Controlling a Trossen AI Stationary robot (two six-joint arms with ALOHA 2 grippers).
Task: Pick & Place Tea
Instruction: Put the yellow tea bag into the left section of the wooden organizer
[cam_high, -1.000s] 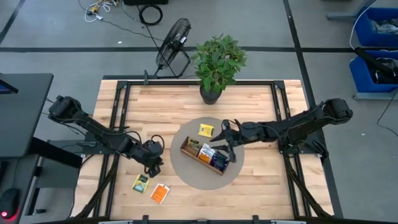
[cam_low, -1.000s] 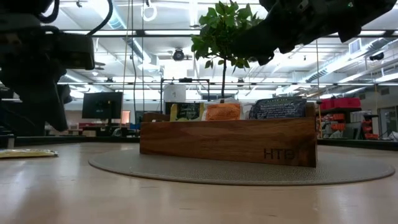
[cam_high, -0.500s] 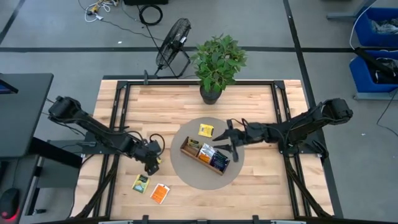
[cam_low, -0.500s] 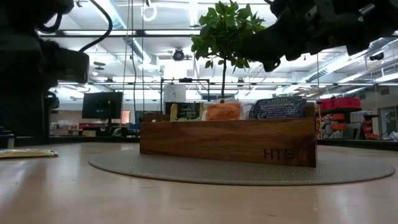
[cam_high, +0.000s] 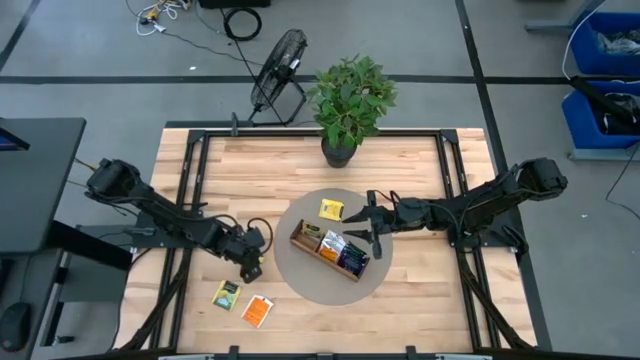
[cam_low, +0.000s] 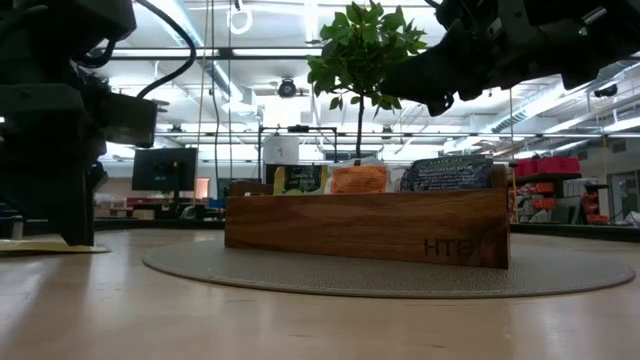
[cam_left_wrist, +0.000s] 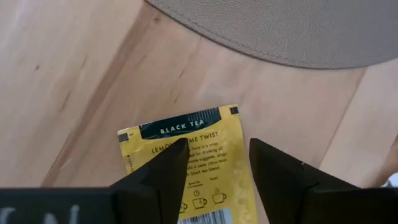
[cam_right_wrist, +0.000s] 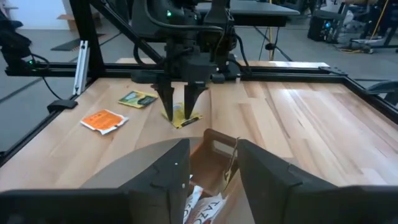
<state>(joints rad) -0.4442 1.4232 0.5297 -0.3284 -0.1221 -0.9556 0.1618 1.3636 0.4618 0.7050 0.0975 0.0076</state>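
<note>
A yellow tea sachet (cam_left_wrist: 205, 140) lies flat on the wood beside the round grey mat (cam_left_wrist: 280, 31). My left gripper (cam_left_wrist: 216, 155) stands over it, open, fingers pointing down; it is also seen across the table (cam_right_wrist: 180, 102). In the high view the left gripper (cam_high: 250, 264) hides this sachet. My right gripper (cam_high: 362, 228) is open and hovers above the wooden tray (cam_high: 300, 238), which holds orange (cam_high: 330, 245) and dark blue (cam_high: 352, 260) sachets. Another yellow sachet (cam_high: 331, 209) lies on the mat. My left gripper has its open fingers (cam_left_wrist: 174, 165) over the yellow sachet's lower part (cam_left_wrist: 205, 163), coming from above. The sachet lies flat on the table. I cannot tell whether the fingertips touch it.
A yellow-green sachet (cam_high: 226, 294) and an orange one (cam_high: 258, 311) lie on the table near its front-left. A potted plant (cam_high: 350, 100) stands at the far edge, and a fan (cam_high: 275, 70) on the floor beyond. Bare wood shows right of the mat.
My left gripper has come down over the yellow sachet. My right gripper has barely moved, staying above the tray.
</note>
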